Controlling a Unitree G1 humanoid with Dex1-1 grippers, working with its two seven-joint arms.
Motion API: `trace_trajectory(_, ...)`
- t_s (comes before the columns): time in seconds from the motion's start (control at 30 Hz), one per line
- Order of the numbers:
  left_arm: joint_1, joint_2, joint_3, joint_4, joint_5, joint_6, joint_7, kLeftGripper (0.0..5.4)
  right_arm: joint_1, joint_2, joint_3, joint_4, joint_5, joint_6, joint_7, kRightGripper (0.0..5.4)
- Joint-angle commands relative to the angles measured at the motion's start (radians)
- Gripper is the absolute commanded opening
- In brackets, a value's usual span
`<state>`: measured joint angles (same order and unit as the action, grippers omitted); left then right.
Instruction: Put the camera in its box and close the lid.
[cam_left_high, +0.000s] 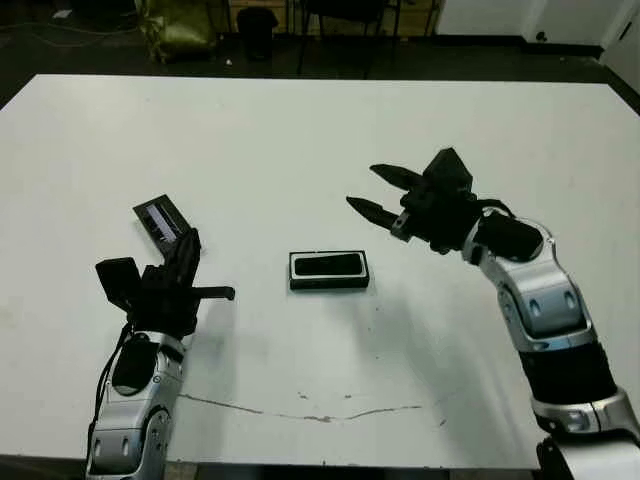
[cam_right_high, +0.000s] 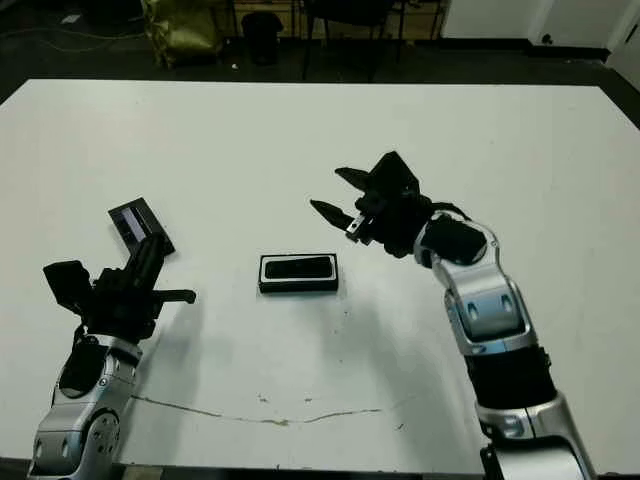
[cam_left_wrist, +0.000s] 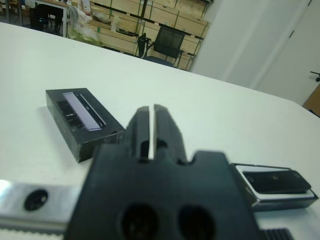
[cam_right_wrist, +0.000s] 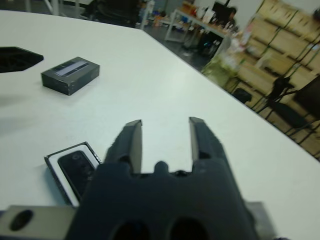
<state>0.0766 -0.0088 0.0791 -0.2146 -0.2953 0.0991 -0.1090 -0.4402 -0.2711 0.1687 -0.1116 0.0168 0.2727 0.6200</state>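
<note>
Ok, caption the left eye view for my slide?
Camera sits in box; lid lies apart by left pincer.

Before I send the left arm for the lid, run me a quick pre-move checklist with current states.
1. Camera seated in the box: ok, it lies inside the white lining.
2. Lid free and reachable: ok, it rests on the table just beyond the left gripper, nothing on top of it.
3. Left gripper ready to grasp: not ok, its fingers are shut with nothing held; open them first.
4. Right gripper clear of the box: ok, it is open and empty, hovering off to the box's right.
5. Path from lid to box: ok, only bare table between them.
6. Lid's underside facing down: ok, its printed top faces up.
</note>
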Motion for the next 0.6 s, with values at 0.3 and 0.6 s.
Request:
trace_trajectory(0.3,0.011,0.003,0.007,0.015,0.0,0.006,-0.006,0.0,0.109,0.047,0.07,-0.081,-0.085,-0.047,-0.159,0.01)
trace_trajectory(0.6,0.012,0.002,0.008,0.015,0.0,0.007,-0.005,0.0,0.166,0.048,0.141,-0.131,-0.144,0.037,-0.186,0.01)
